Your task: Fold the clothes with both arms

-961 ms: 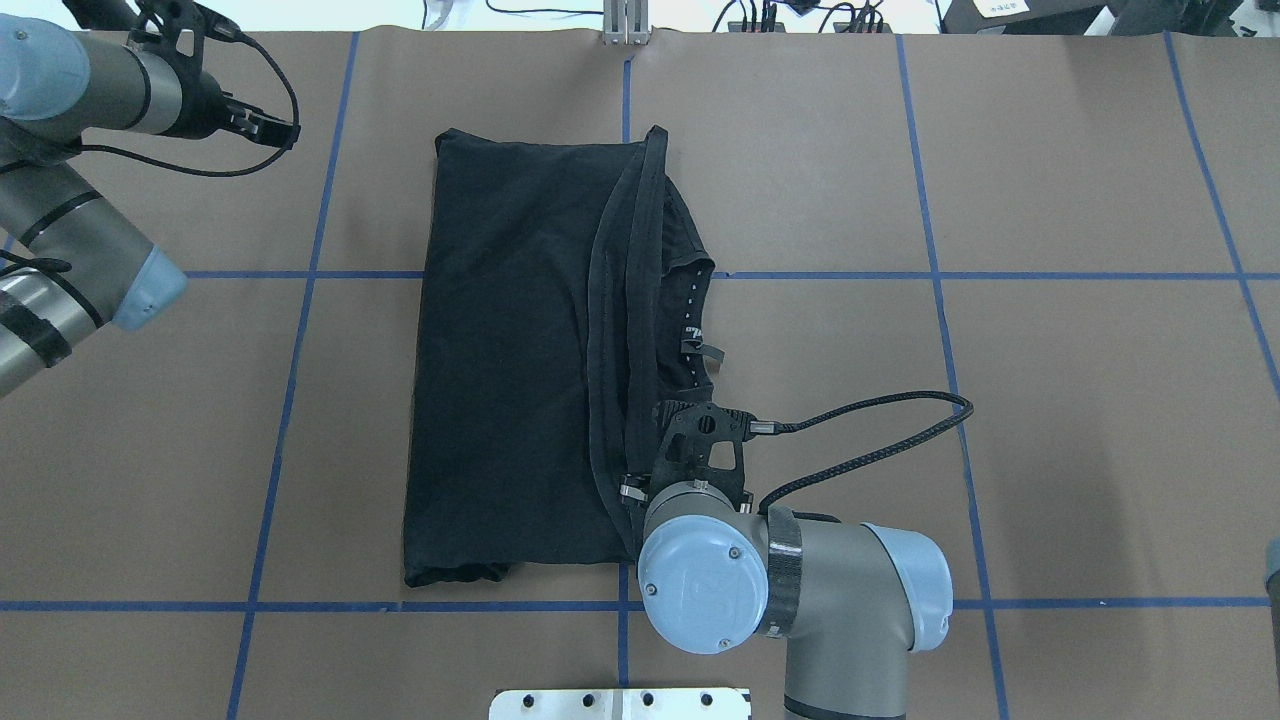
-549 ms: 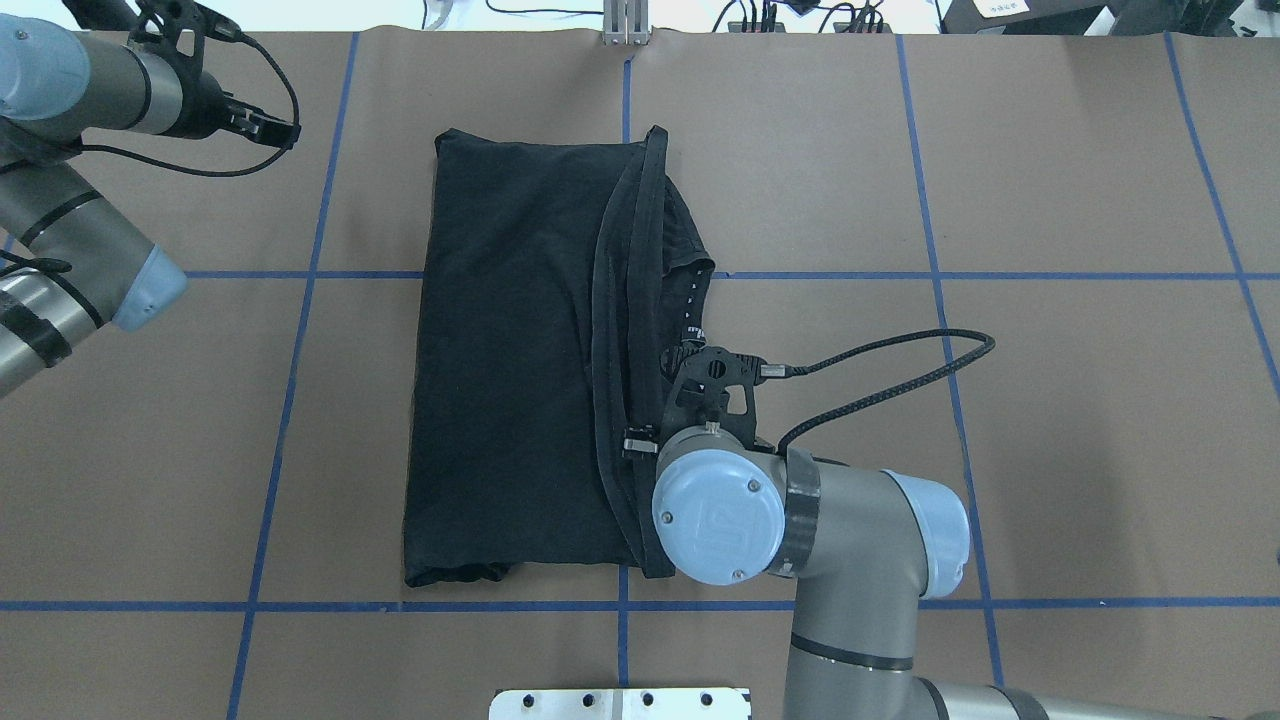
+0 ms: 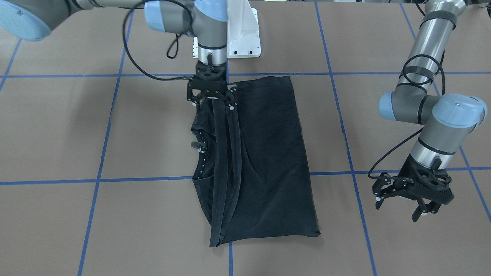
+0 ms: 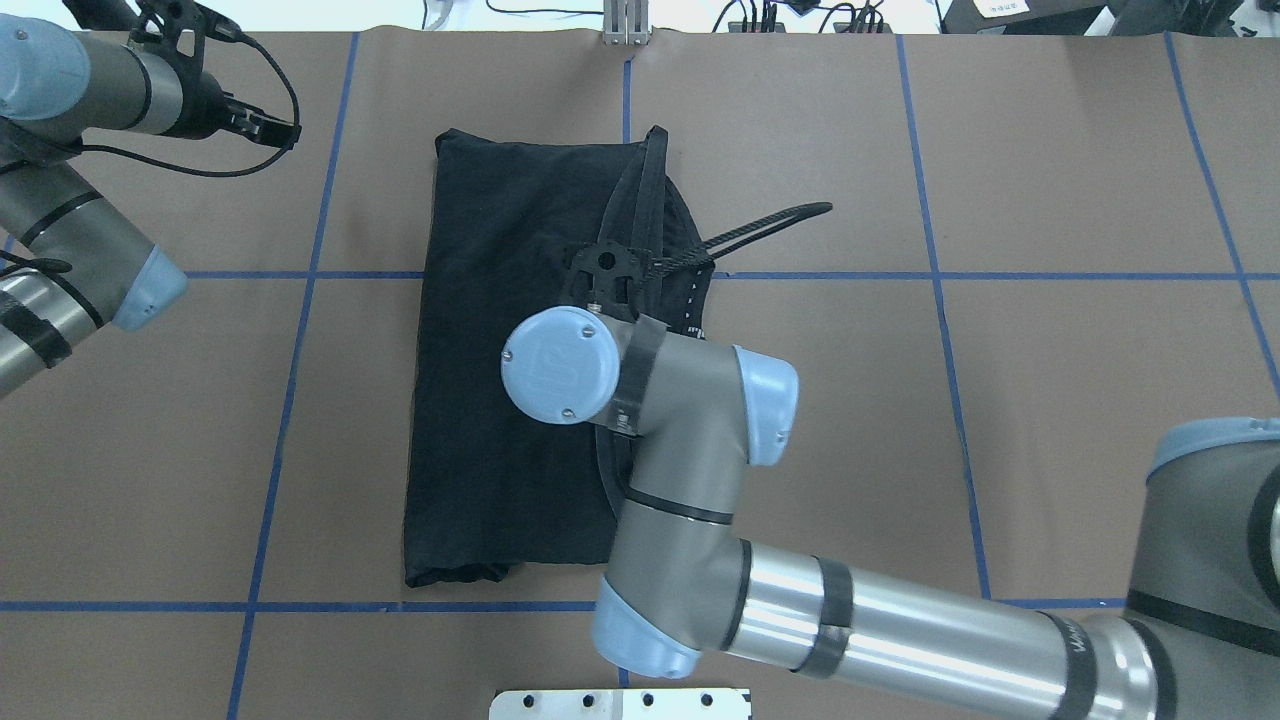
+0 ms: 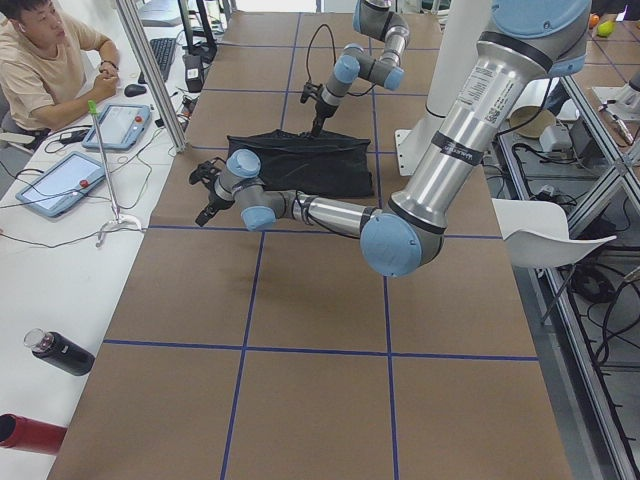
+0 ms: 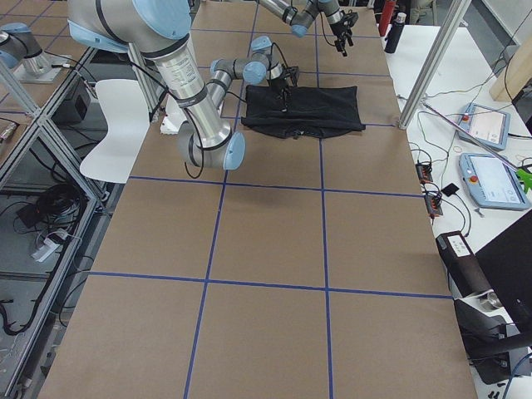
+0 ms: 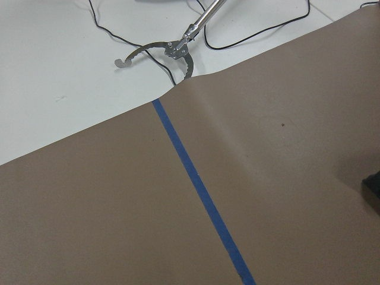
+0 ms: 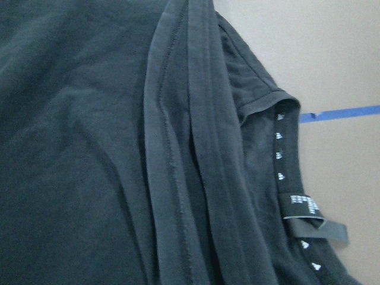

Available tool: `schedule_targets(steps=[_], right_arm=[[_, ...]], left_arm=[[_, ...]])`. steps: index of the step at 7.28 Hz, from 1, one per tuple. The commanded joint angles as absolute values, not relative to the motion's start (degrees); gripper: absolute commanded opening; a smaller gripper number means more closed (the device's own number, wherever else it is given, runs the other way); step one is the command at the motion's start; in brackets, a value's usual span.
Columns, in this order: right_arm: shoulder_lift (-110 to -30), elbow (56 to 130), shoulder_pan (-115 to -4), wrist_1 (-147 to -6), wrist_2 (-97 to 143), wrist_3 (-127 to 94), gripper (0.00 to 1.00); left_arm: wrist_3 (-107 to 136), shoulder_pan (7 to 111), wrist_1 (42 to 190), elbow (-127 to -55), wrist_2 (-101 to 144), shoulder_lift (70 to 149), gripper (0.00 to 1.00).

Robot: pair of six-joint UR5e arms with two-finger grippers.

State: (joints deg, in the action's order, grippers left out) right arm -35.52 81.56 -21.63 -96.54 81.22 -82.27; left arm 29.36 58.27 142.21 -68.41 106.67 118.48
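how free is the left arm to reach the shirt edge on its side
Probably yes: the left gripper hangs open beside the T-shirt, only bare table between them; the right gripper is over the shirt's other side.

Grip of right hand [image 3: 213,101] open, holding nothing

Black on the T-shirt [image 3: 268,161], white dots along its collar band [image 8: 279,155]; brown on the desk [image 3: 57,134], gridded by blue tape lines [image 3: 145,179]; silver-grey, light-blue-capped right arm [image 4: 690,480] and left arm [image 3: 427,42].
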Motion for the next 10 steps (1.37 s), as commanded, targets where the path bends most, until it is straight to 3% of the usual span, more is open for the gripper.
schedule_targets(steps=[1, 10], right_arm=[[-25.42, 68.66, -21.80, -102.98, 85.14, -77.98, 1.00], [-26.10, 68.73, -17.75, -118.29, 85.61, -71.19, 1.00]], left_arm=[[29.36, 58.27, 142.21, -68.38, 106.61, 118.48, 1.00], [29.36, 58.18, 142.21, -68.29, 106.61, 118.48, 1.00]])
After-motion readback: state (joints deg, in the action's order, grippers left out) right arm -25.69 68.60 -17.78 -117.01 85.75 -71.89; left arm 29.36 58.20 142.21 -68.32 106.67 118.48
